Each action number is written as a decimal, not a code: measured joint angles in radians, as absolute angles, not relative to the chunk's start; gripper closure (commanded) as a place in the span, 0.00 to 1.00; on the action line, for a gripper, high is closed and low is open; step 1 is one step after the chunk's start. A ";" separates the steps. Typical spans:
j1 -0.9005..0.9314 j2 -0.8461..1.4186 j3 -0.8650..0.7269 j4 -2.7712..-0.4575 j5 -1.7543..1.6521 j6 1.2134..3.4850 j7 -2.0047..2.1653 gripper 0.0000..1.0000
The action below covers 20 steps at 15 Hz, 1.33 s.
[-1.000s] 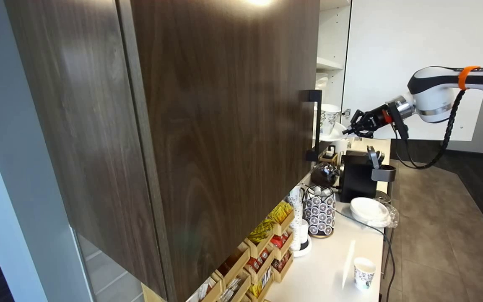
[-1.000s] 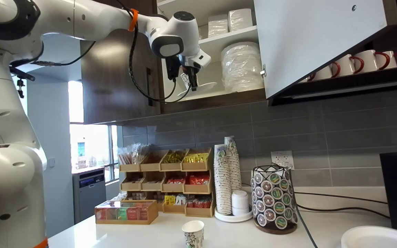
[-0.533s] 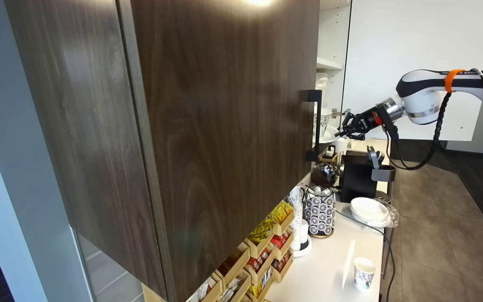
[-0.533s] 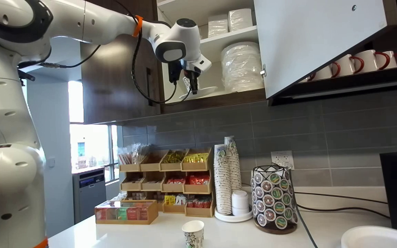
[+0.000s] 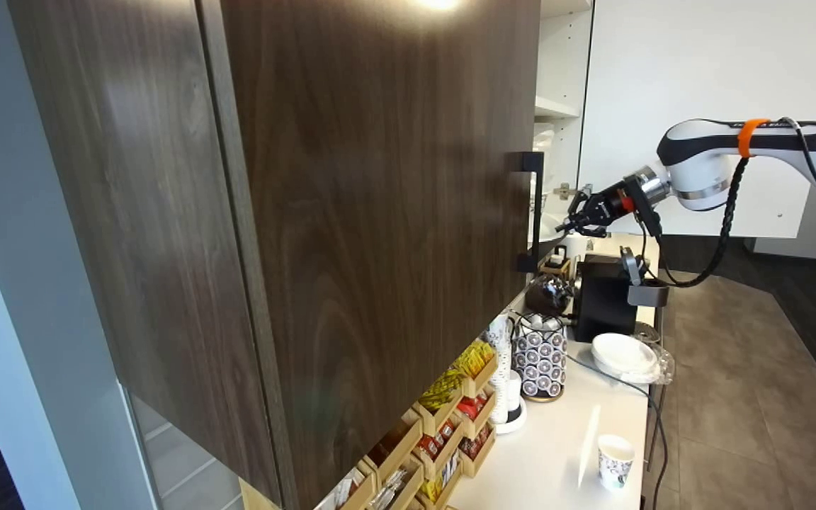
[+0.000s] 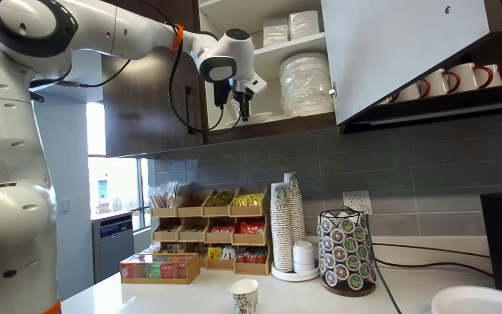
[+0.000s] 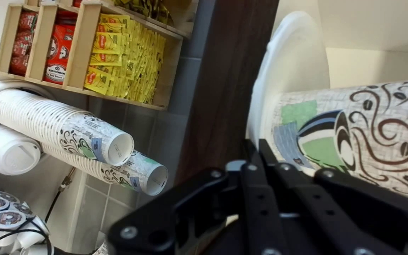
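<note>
My gripper [image 7: 260, 147] is shut on the near rim of a white plate [image 7: 298, 53] in the wrist view. A patterned paper cup [image 7: 384, 131] stands with its base on the plate, just beside the fingertips. In an exterior view the gripper [image 6: 245, 117] holds the plate [image 6: 259, 117] at the open cabinet's bottom shelf, with the cup [image 6: 235, 107] partly hidden behind the gripper. In an exterior view the gripper [image 5: 562, 228] and part of the plate [image 5: 548, 225] show beside a closed door's black handle. Whether the plate touches the shelf cannot be told.
The cabinet's dark bottom edge [image 7: 225, 88] runs beside the plate. Wrapped plates [image 6: 305, 85] stand at the shelf's right, by an open white door [image 6: 399, 48]. Below are cup stacks [image 6: 282, 226], a pod holder [image 6: 346, 253], condiment bins [image 6: 220, 218] and a counter cup [image 6: 245, 296].
The arm has moved in toward the cabinet and slightly down, carrying plate and cup. The plate looks a little flatter. The cup has passed mostly behind the closed door in an exterior view.
</note>
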State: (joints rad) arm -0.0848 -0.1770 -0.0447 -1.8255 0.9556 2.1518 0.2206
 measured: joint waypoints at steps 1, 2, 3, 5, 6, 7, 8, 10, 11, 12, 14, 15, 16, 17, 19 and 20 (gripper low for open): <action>-0.082 -0.171 -0.043 -1.819 0.956 2.152 0.229 0.85; -0.079 -0.165 -0.041 -1.811 0.956 2.152 0.235 0.71; -0.076 -0.158 -0.040 -1.803 0.956 2.153 0.241 0.66; -0.071 -0.146 -0.037 -1.789 0.956 2.153 0.251 0.50; -0.069 -0.141 -0.036 -1.781 0.956 2.153 0.254 0.42; -0.068 -0.137 -0.036 -1.776 0.956 2.155 0.255 0.35; -0.068 -0.136 -0.036 -1.772 0.956 2.158 0.256 0.27; -0.069 -0.137 -0.037 -1.768 0.949 2.173 0.256 0.13; -0.070 -0.140 -0.039 -1.768 0.938 2.186 0.256 0.04; -0.071 -0.144 -0.040 -1.769 0.922 2.202 0.256 0.01; -0.077 -0.160 -0.045 -1.775 0.878 2.224 0.256 0.00; -0.080 -0.174 -0.048 -1.783 0.857 2.234 0.256 0.00; -0.082 -0.189 -0.052 -1.792 0.842 2.241 0.252 0.00; -0.084 -0.206 -0.057 -1.801 0.830 2.249 0.245 0.00; -0.087 -0.248 -0.066 -1.826 0.813 2.254 0.204 0.00; -0.087 -0.272 -0.070 -1.842 0.805 2.254 0.174 0.00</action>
State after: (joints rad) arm -0.0870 -0.2721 -0.0701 -1.8420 0.8046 2.2544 0.1743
